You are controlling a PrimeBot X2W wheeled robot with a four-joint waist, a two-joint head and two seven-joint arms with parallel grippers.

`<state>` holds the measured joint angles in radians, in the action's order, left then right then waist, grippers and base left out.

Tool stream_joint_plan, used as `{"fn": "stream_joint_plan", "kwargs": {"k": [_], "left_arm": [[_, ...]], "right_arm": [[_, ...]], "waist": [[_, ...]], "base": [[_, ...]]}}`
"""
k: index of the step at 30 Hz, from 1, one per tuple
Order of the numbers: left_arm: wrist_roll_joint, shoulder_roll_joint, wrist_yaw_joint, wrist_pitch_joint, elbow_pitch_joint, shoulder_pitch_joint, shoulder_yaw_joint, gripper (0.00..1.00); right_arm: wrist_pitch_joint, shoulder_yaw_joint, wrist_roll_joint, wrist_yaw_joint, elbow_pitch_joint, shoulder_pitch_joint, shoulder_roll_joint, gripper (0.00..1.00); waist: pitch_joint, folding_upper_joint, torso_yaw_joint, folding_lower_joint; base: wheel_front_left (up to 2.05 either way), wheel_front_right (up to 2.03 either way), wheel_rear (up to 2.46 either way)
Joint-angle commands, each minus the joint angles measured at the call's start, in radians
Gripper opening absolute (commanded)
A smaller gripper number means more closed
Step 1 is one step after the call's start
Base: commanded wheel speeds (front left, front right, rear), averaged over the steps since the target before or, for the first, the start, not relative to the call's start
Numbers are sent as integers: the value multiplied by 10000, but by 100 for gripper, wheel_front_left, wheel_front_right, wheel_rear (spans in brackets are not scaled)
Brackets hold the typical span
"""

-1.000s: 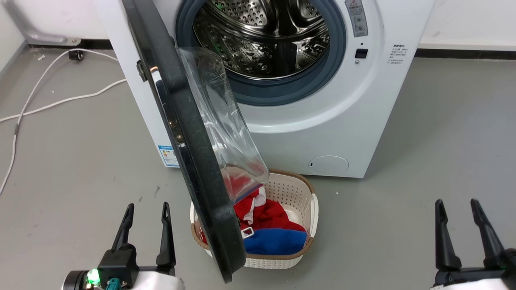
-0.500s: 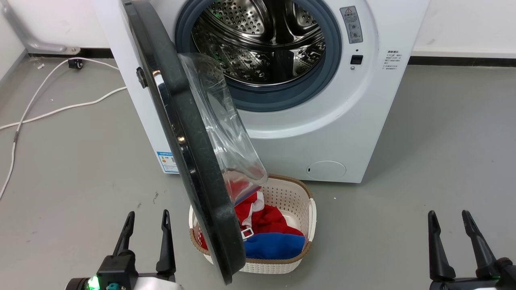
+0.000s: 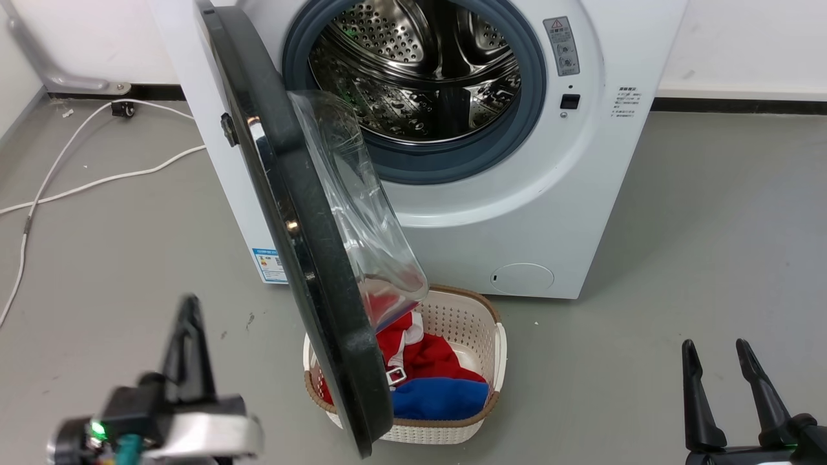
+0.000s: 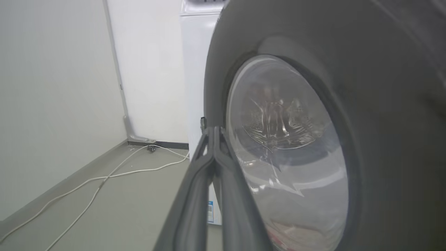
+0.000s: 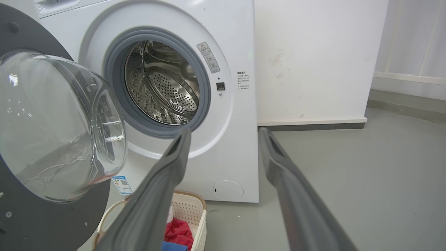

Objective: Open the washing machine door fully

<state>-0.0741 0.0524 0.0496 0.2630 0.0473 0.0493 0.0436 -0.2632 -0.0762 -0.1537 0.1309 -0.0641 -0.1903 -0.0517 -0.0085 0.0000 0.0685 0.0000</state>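
While the right gripper (image 3: 714, 345) is idling with its jaws spread, well to the right of the door (image 3: 310, 258), the left gripper (image 4: 213, 130) is swinging in a blur with its jaws pressing together on nothing. Half a second ago they were spread and steady. The door's outer face is standing just right of those shut jaws, not touching them. Probably the arm is readying to push the half-open door wider. The door itself is showing no swing since then.

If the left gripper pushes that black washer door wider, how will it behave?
The washing machine door likely swings as one rigid disc about its hinge. Its glossy face looks slippery, so the left gripper may skid. The glass bowl probably adds weight.
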Motion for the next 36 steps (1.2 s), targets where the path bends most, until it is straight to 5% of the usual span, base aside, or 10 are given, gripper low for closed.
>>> {"fn": "stream_joint_plan", "kwargs": {"k": [1,10,20,36], "left_arm": [[82,46,28,26,370,-225,108,0],[630,204,-166,26,2814,-882,-27,0],[1286,191,-596,26,4733,-1405,-1772,0],[1325,83,-1092,26,4156,-1402,-4781,0]], "right_arm": [[-22,11,-34,-2,-2,-31,25,100],[-22,53,6,-2,15,-51,26,100],[-20,135,-52,-2,119,-65,26,100],[-22,266,-81,-2,319,-42,26,100]], "waist": [[-18,0,8,0],[-70,0,-7,0],[-119,0,-46,0],[-138,0,27,0]], "base": [[0,0,0],[0,0,0],[0,0,0],[0,0,0]]}}
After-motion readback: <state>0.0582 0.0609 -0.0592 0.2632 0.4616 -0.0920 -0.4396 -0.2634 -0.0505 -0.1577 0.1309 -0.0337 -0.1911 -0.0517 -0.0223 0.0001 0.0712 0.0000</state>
